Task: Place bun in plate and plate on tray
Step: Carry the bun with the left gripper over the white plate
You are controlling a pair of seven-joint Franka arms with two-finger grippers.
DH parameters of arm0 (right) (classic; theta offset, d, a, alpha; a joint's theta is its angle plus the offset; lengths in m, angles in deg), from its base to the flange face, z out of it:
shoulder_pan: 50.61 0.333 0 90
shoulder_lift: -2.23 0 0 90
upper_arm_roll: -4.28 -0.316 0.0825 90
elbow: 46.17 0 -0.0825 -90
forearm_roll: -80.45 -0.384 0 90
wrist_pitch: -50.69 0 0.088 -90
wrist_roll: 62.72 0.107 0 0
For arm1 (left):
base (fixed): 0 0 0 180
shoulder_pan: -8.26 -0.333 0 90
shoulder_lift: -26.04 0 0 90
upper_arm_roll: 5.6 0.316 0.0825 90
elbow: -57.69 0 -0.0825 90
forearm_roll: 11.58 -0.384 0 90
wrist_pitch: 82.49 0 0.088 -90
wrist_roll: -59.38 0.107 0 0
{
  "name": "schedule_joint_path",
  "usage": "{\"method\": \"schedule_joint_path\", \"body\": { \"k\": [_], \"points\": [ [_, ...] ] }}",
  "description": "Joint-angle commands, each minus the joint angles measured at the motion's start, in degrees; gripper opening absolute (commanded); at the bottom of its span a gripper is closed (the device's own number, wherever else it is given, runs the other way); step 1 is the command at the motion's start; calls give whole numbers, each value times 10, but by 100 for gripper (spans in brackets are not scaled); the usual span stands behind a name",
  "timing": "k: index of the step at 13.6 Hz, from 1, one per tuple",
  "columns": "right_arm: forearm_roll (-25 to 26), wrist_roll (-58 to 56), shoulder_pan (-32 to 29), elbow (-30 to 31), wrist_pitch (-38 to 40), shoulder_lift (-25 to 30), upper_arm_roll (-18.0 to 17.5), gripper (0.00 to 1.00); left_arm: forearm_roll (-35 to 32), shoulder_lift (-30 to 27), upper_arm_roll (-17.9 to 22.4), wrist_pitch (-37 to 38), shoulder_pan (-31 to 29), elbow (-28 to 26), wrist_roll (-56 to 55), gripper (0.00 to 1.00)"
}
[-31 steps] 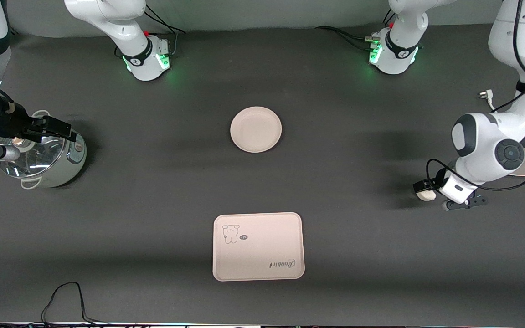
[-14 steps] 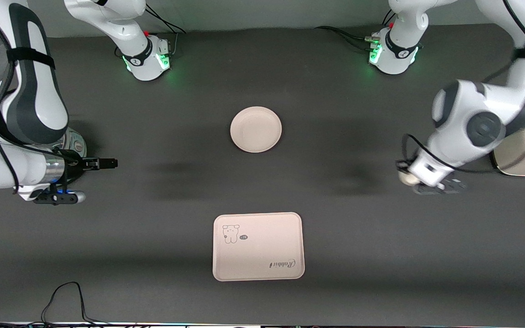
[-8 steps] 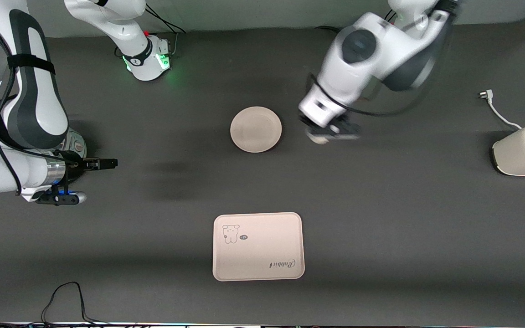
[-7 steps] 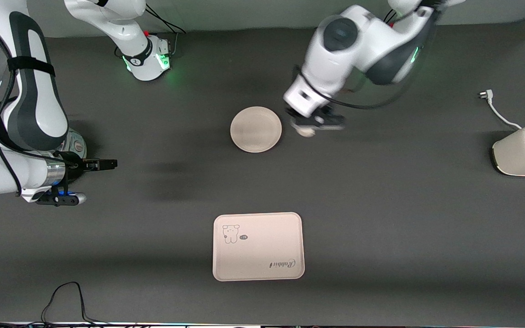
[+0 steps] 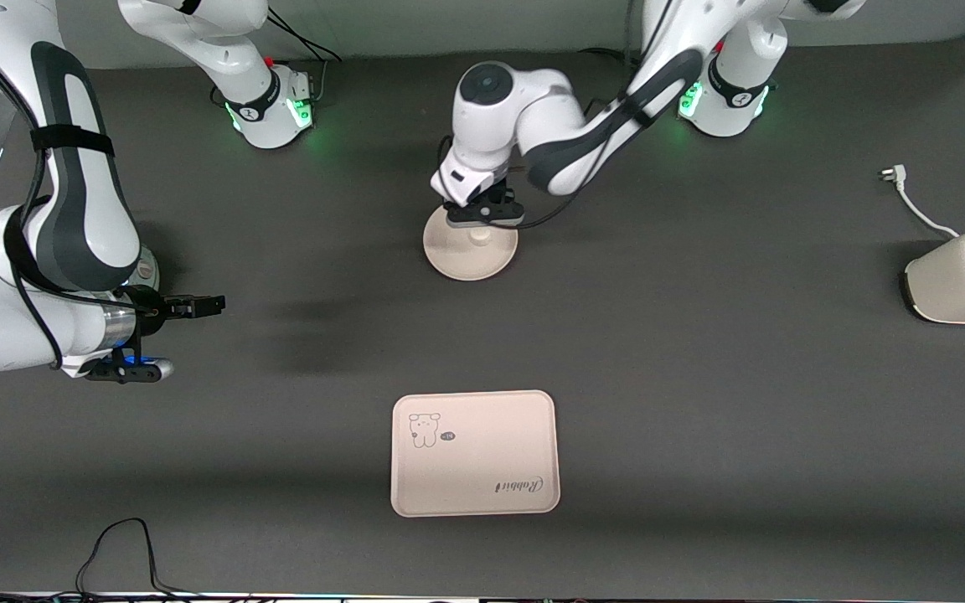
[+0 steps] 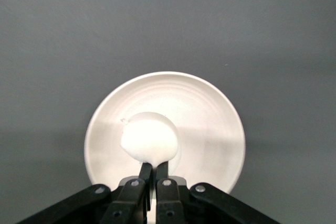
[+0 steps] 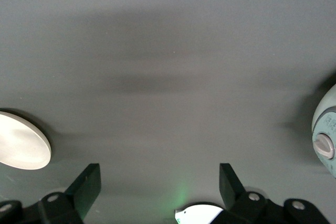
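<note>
The round cream plate (image 5: 470, 255) lies on the dark table midway between the arm bases and the tray (image 5: 474, 452). The tray, with its rabbit drawing, lies nearer to the front camera and is bare. My left gripper (image 5: 481, 224) is over the plate and shut on the bun (image 5: 479, 238). In the left wrist view the fingers (image 6: 145, 172) pinch the off-white bun (image 6: 148, 137) just above the plate's (image 6: 215, 129) middle. My right gripper (image 5: 208, 305) is open and empty, hovering toward the right arm's end of the table; its fingers (image 7: 88, 183) stand wide apart.
A cream toaster (image 5: 964, 276) with a white plug (image 5: 893, 174) stands at the left arm's end. A metal pot (image 5: 146, 270) is mostly hidden by the right arm and shows in the right wrist view (image 7: 326, 137). A black cable (image 5: 122, 544) lies at the front edge.
The left arm has swung the bun from beside the toaster across the table to over the plate. The right arm has come down near the pot and now hovers, barely moving.
</note>
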Motion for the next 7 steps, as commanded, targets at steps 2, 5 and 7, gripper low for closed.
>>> {"method": "schedule_joint_path", "body": {
  "k": [2, 5, 7],
  "points": [
    [-7, 2, 3, -10, 10, -11, -1, 100, -30, 49, 92, -9, 114, 55, -65, 13],
    [-7, 3, 5, 2, 21, -11, -2, 100, -31, 58, 128, -31, 153, 55, -78, 28],
    [-24, 2, 5, 21, 24, -11, -3, 100, -36, 60, 133, -35, 154, 55, -77, 100]
  ]
}}
